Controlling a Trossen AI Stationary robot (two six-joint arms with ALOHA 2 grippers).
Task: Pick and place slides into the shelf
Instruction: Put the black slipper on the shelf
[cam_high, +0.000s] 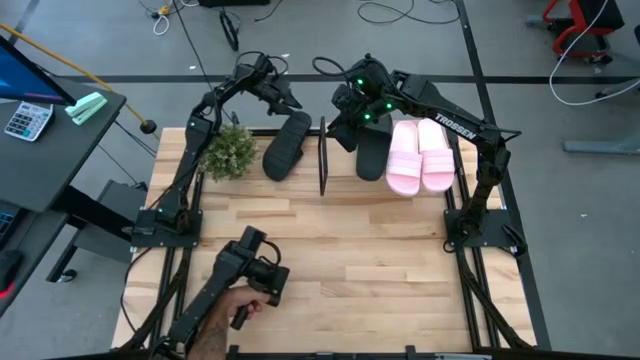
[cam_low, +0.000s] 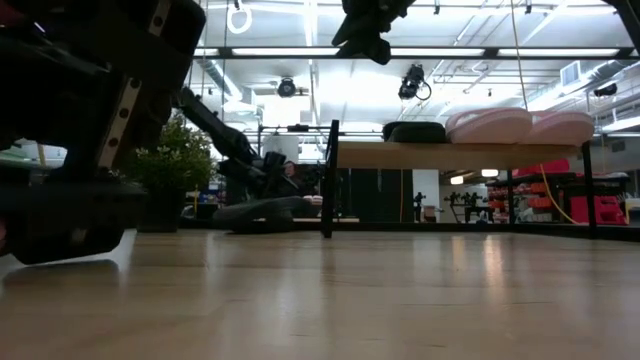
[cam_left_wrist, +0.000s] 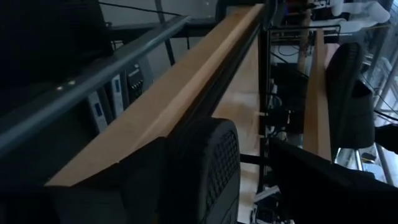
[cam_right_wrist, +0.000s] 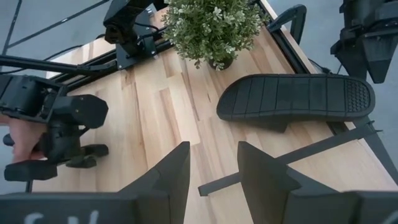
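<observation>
At the near edge of the counter (cam_high: 350, 250), a person's hand (cam_high: 232, 312) grips a dark jointed control arm (cam_high: 255, 268) that lies on the boards. The middle of the counter is bare wood.

Toward the far edge, a small potted plant (cam_high: 230, 152) stands on the left. Just to its right, a black slide (cam_high: 287, 146) lies on the counter between the plant and the shelf's left upright. It is near the shelf (cam_low: 470, 155) but not on it. Its ridged sole faces the right wrist camera.

The left claw (cam_high: 288, 103) hangs just past the far end of this slide. Its fingers are spread and pinch nothing, and the slide's heel shows between them in the left wrist view.

The other three slides sit side by side on the shelf's top board. The second black slide (cam_high: 371, 158) is nearest the left upright. The first pink slide (cam_high: 404, 158) comes next, and the second pink slide (cam_high: 437, 156) is at the right, touching its partner.

The right claw (cam_right_wrist: 212, 155) hovers high above the left end of the shelf. Its fingers are parted with nothing between them, and it points down toward the counter between the shelf and the loose black slide.
</observation>
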